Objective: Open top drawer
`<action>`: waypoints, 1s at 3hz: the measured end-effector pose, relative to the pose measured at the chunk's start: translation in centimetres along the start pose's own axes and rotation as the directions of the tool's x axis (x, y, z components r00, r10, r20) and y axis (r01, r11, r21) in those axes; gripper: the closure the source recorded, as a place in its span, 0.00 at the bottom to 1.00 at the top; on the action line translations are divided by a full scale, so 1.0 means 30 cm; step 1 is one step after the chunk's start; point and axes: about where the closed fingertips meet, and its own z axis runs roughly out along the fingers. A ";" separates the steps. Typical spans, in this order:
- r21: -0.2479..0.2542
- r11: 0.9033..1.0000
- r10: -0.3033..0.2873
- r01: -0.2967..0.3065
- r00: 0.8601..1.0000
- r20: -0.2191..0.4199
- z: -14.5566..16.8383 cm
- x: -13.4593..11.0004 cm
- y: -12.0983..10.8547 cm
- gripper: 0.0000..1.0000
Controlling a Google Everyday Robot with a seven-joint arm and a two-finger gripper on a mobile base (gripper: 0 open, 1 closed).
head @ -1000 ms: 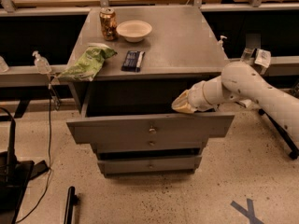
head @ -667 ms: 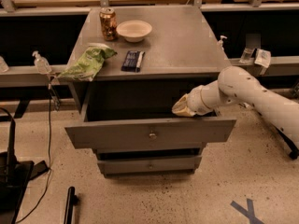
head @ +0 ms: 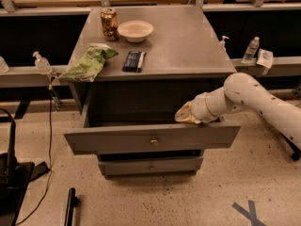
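The top drawer (head: 117,140) is a wide dull grey panel with a small round metal knob (head: 154,141) at its centre. It stands pulled well out from the grey cabinet, and its dark inside shows behind the panel. My gripper (head: 184,117) is at the end of the white arm (head: 249,95) that comes in from the right. It sits just over the drawer's top edge, right of the knob, reaching into the open drawer. A narrower grey drawer (head: 150,166) sits below, slightly out.
On the cabinet top (head: 188,36) lie a drink can (head: 109,24), a white bowl (head: 135,30), a green chip bag (head: 89,64) and a dark snack bar (head: 134,61). Bottles (head: 41,62) stand on side rails. A blue X mark (head: 249,213) is on the speckled floor.
The top drawer has slid further out toward the camera. My gripper has moved with its top edge, slightly down and forward.
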 end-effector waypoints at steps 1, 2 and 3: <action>-0.016 0.999 -0.033 0.034 0.999 0.043 -0.057 -0.011 0.072 1.00; -0.049 0.997 -0.057 0.063 0.993 0.104 -0.126 -0.047 0.138 1.00; -0.076 0.993 -0.080 0.091 0.988 0.132 -0.162 -0.074 0.182 1.00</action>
